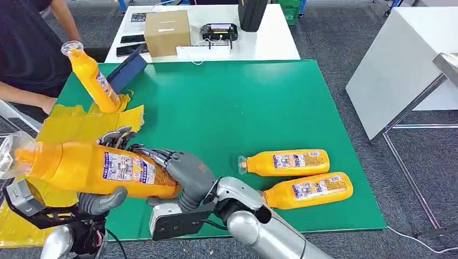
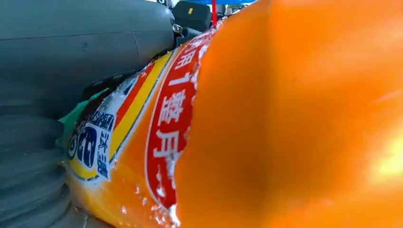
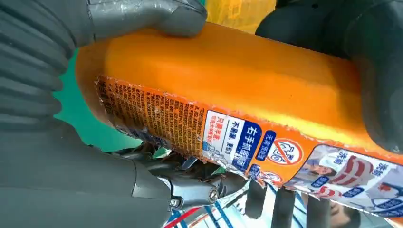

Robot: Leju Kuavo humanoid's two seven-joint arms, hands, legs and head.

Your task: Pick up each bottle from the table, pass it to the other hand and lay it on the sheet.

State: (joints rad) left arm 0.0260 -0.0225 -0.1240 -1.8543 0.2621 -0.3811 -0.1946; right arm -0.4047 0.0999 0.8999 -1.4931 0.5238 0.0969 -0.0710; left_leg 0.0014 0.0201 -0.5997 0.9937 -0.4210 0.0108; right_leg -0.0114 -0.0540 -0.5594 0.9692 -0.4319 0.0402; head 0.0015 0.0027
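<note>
Mid-handover at lower left: right hand (image 1: 183,175) wraps the orange bottle (image 1: 92,167) base while left hand (image 1: 102,200) clasps its middle, over the yellow sheet (image 1: 70,127).

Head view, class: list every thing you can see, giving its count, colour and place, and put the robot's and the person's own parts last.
Held bottle: one, orange, between both robot hands over the sheet's edge.
Lying bottles: two, orange, side by side on the mat's right.
Standing bottle: one, orange, upright on the sheet's far end.
Sheet: one, yellow, mat's left.
Mat: one, green, tabletop.
Cardboard box: one, brown, white table behind.
Left hand: grey, under the held bottle.
Right hand: grey, gripping its base.
Person's arm: far left.
</note>
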